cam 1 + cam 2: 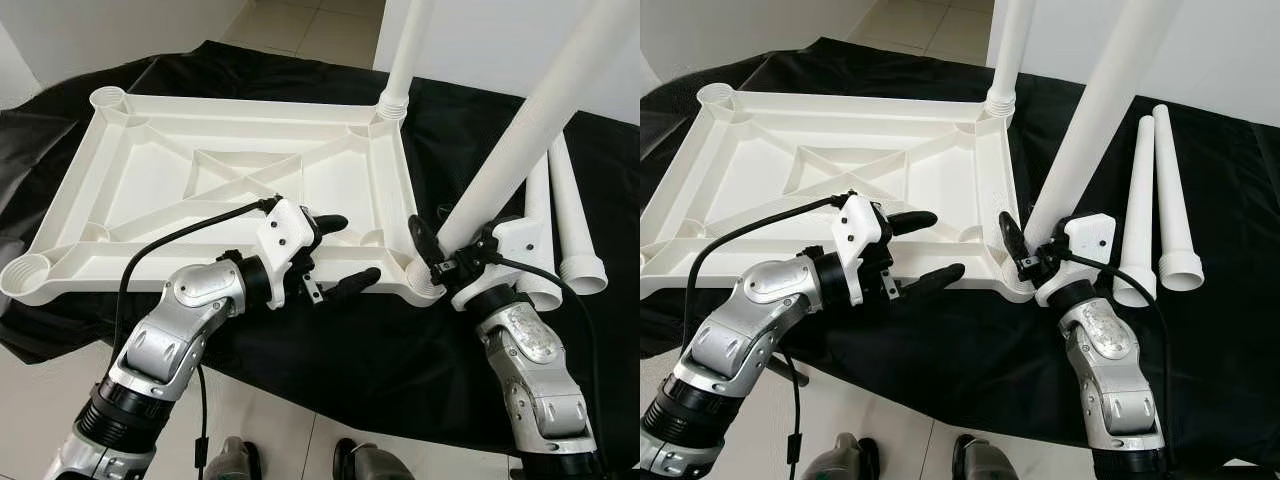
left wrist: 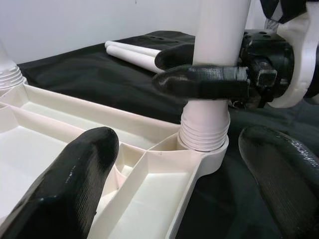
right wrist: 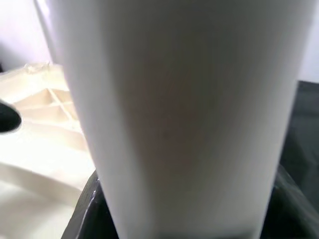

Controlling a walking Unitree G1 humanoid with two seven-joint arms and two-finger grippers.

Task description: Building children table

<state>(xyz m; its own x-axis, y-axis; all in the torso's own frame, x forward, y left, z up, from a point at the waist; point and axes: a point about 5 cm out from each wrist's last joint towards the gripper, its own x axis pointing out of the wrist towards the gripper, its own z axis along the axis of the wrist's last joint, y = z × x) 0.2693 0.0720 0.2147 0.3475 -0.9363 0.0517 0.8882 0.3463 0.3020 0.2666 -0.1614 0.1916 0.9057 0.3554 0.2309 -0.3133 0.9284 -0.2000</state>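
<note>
A white table top (image 1: 150,170) lies upside down on a black cloth. One white leg (image 1: 410,50) stands in its far right corner socket. A second leg (image 1: 530,130) leans upright in the near right corner socket (image 2: 204,144), its threaded end at the socket's mouth. My right gripper (image 1: 440,245) is shut on this leg just above the threads, and the leg (image 3: 174,109) looms close in the right wrist view. My left gripper (image 1: 348,252) is open beside that corner, one finger (image 2: 75,184) over the top's inside and the other (image 2: 284,174) outside the near rim.
Two loose white legs (image 1: 575,220) lie side by side on the black cloth (image 1: 380,350) to the right of the table top. The two left corner sockets (image 1: 110,98) stand open. Tiled floor and my feet (image 1: 230,462) are below the cloth's near edge.
</note>
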